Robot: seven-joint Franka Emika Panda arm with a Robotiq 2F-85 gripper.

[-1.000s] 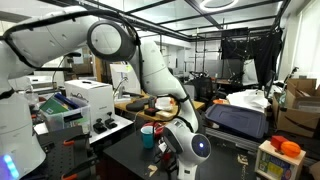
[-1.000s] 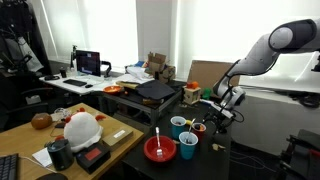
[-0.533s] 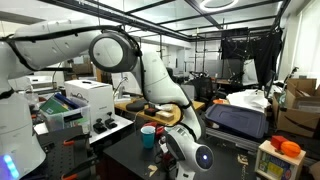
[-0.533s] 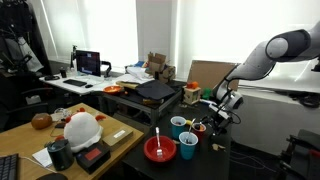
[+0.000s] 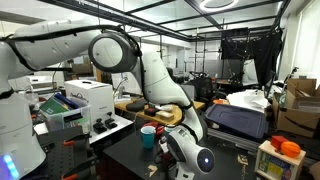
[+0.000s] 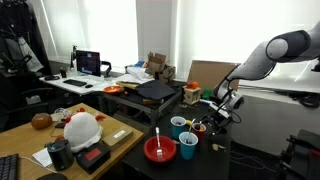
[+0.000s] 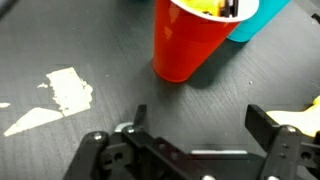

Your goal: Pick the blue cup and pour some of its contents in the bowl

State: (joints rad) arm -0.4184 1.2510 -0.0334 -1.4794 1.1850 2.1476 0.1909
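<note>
Both fingers point(image 7: 262, 118) wide open, empty; I'd skirt the red cup point(image 7: 188, 42) and straddle the blue cup point(image 7: 255, 15) squarely.

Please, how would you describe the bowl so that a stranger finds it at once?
Find the black table in the foreground. Next to the blue cup sits the bowl: red, wide and shallow, unlike the taller cups nearby.

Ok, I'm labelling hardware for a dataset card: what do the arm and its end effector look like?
The arm has glossy white, rounded links with dark joints; a round cap near the wrist glows blue. The end effector is black, with two blocky fingers and visible linkage bolts.
</note>
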